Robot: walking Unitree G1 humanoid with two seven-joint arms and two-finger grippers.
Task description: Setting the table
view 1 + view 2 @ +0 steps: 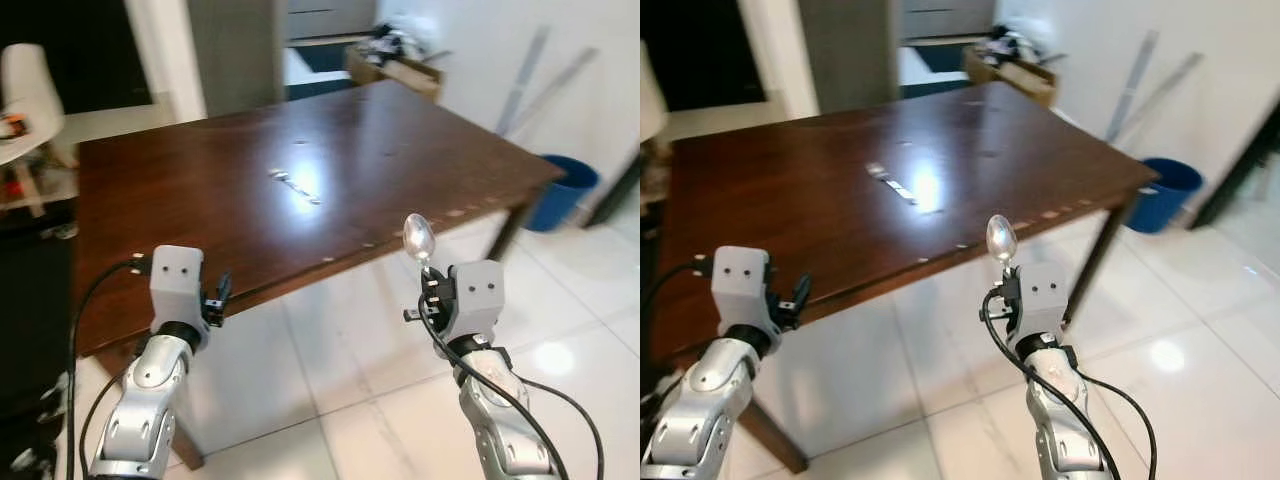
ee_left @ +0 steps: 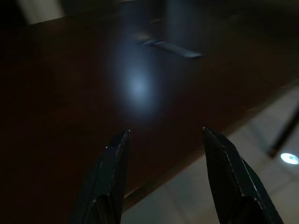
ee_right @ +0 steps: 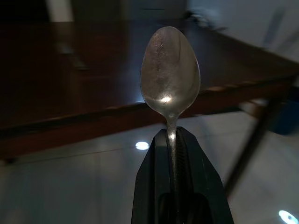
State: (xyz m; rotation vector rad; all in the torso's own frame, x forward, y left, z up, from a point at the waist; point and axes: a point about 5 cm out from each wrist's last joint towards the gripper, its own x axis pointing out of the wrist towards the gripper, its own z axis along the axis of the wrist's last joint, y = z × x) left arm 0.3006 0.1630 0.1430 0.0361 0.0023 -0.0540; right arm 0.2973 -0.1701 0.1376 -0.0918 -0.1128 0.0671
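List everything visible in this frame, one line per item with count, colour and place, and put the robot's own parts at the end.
table: 1, dark brown wood, ahead of the robot, near edge just beyond both arms
utensil: 1, silver, lying on the tabletop near its middle; too blurred to tell its type
spoon: 1, silver, upright with bowl up, off the table's near edge
bin: 1, blue, on the floor past the table's right end
box: 1, brown, cluttered, on the floor beyond the far right corner
chair: 1, white, far left
floor: white glossy tiles
left tool: 1, black fingers, open, empty, at the table's near edge
right tool: 1, black fingers, shut on the spoon's handle
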